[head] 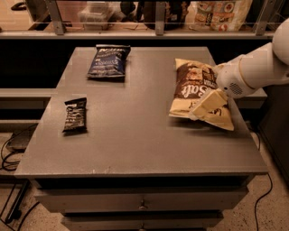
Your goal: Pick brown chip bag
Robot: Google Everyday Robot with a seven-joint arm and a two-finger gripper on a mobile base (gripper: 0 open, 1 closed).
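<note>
The brown chip bag point(189, 85), dark brown and cream-yellow with white "Salt" lettering, lies on the right side of the grey table point(131, 135). My gripper point(202, 108) comes in from the right on a white arm point(257, 67). It lies over the bag's lower right part, pointing down and to the left, and covers part of the bag's cream bottom. A dark blue chip bag point(108, 61) lies at the back left. A small black snack packet point(75, 115) lies near the left edge.
A shelf with glass and metal posts point(158, 18) runs behind the table, with packages point(221, 11) on it. Drawers point(142, 205) sit under the table's front edge. Cables point(11, 153) lie on the floor at the left.
</note>
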